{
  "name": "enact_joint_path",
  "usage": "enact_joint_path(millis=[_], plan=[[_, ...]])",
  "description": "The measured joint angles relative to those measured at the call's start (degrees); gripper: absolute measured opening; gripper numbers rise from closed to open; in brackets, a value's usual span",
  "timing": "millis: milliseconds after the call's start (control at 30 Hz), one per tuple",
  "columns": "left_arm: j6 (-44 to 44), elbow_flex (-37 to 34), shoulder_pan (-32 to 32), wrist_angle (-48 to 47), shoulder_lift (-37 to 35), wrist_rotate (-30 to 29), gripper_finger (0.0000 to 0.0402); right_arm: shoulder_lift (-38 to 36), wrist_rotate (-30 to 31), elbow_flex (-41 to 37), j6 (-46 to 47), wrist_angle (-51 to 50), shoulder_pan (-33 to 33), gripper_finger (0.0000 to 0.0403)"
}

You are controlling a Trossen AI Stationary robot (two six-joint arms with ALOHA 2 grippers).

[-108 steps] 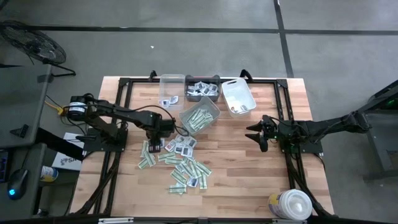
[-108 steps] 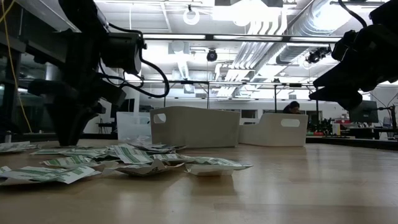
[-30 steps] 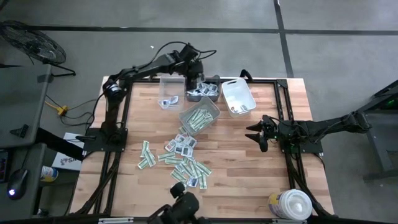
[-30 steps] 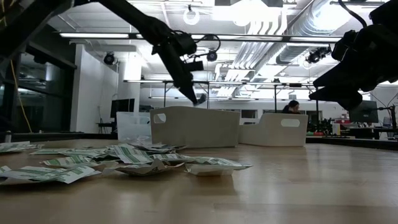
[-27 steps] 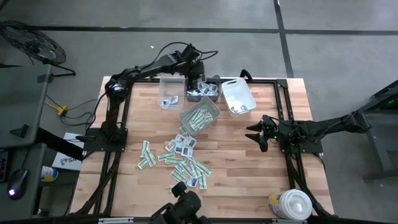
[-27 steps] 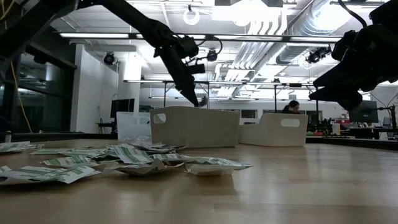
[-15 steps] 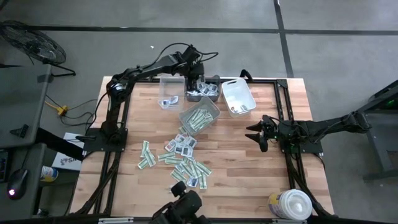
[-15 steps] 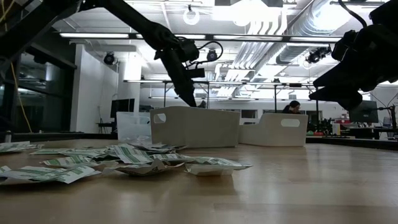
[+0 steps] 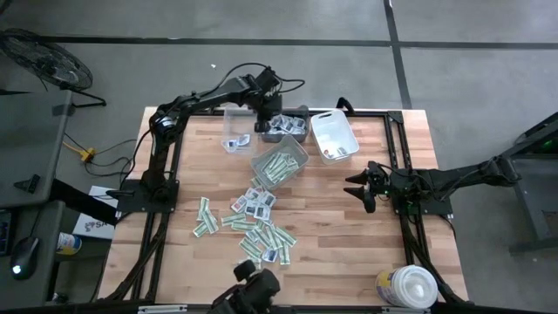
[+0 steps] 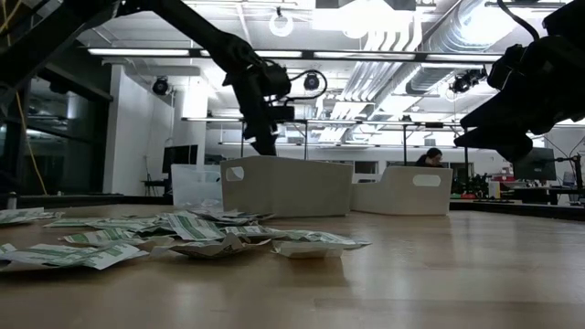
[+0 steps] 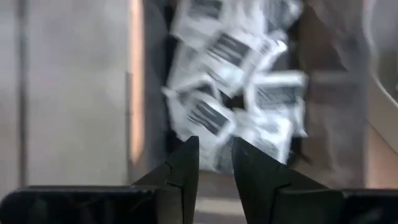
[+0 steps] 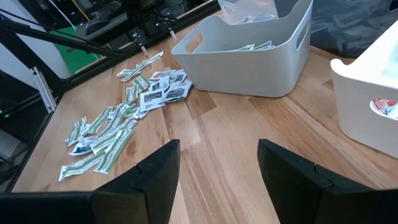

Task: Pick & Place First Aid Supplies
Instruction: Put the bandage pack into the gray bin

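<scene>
Leftmost, loose packets (image 9: 255,228) litter the table; centre, the left gripper (image 9: 261,124), jaws slightly parted and empty, hangs over the dark bin (image 9: 286,128) of white packets, risking rim strikes; right gripper (image 9: 358,189) idles, spread.

Wooden table (image 9: 349,227) carries scattered first aid packets (image 9: 257,228) left of centre. Three bins (image 9: 281,162) stand along the far edge; white tub (image 9: 408,286) at near right corner.
</scene>
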Motion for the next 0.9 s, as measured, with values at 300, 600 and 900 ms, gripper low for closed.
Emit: enact_joint_path(millis=[300,600,900], plan=[[1.45,0.0,-0.38,-14.63,0.0,4.57,0.0095,0.0,-0.01,0.0,0.0,0.0,0.01,0.0208],[-0.35,-0.04,-3.78,-19.25,-3.1,-3.26,0.0095,-0.01,0.01,0.0,0.01,0.0,-0.01,0.0208],[-3.03,-0.02,-5.34,-16.11,-9.33,-6.1,0.0095,0.01,0.0,0.0,0.01,0.0,0.01,0.0208]])
